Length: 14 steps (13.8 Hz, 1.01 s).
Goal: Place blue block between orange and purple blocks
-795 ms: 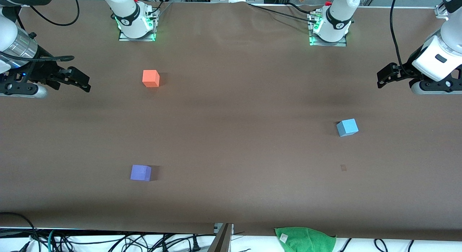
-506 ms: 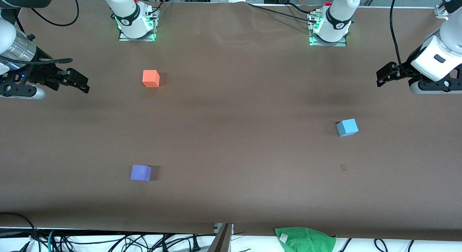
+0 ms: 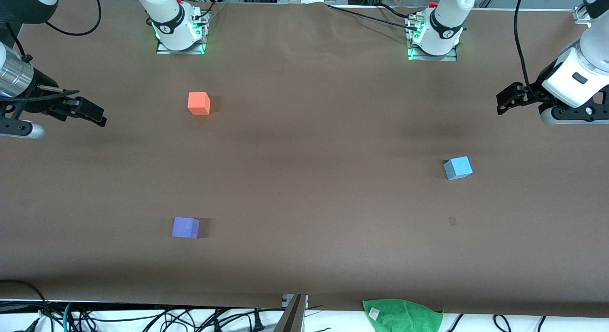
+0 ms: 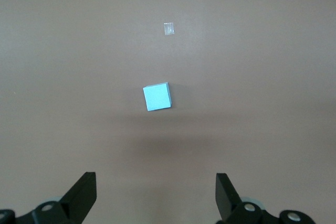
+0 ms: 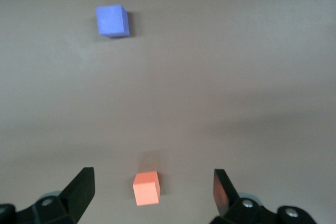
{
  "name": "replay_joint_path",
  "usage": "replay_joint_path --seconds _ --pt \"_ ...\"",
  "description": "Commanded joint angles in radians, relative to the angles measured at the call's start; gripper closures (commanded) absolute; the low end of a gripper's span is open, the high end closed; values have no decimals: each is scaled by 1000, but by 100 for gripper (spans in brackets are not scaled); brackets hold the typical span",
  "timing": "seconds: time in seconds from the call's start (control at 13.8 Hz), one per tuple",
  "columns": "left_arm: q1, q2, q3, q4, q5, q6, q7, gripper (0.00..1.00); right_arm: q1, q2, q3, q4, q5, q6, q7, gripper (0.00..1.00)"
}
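Task not begun, judging by the layout: all three cubes sit apart on the brown table [image 3: 304,189], none held.

Blue block [image 3: 457,168]: rests flat on the table toward the left arm's end, untouched. Also in the left wrist view [image 4: 157,96], with a small pale tape mark [image 4: 168,28] near it on the table.

Orange block [image 3: 199,103]: toward the right arm's end, farther from the front camera. Purple block [image 3: 185,227]: same end, nearer to the front camera. The gap between them is bare and wide enough for a cube.

Left gripper [image 3: 505,100]: up in the air over the table top at its own end, not over the blue block; jaws spread wide, holding nothing.

Right gripper [image 3: 90,114]: high over the table top at its own end, near the orange block; jaws likewise spread, nothing between them. Its wrist view shows both the orange and purple cubes.

Left to do, as I judge it: everything. Reach, grasp the blue block, carry it along the table, set it down in the gap. The left arm is the closer one for the pick.

Green cloth [image 3: 402,314] lies off the table edge by the front camera; not involved.
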Motion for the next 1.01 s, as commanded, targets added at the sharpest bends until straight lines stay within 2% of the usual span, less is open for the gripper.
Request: replay_joint_path --seconds 0.0,0.65,0.94 --pt "4 5 0 18 -1 -14 -7 0 -9 -2 4 8 -7 -49 -8 0" --pt "6 26 0 21 2 -28 8 0 -3 -8 10 16 -4 -19 -6 0" --pt "11 42 -2 23 13 -62 7 0 8 -9 16 17 13 60 1 0"
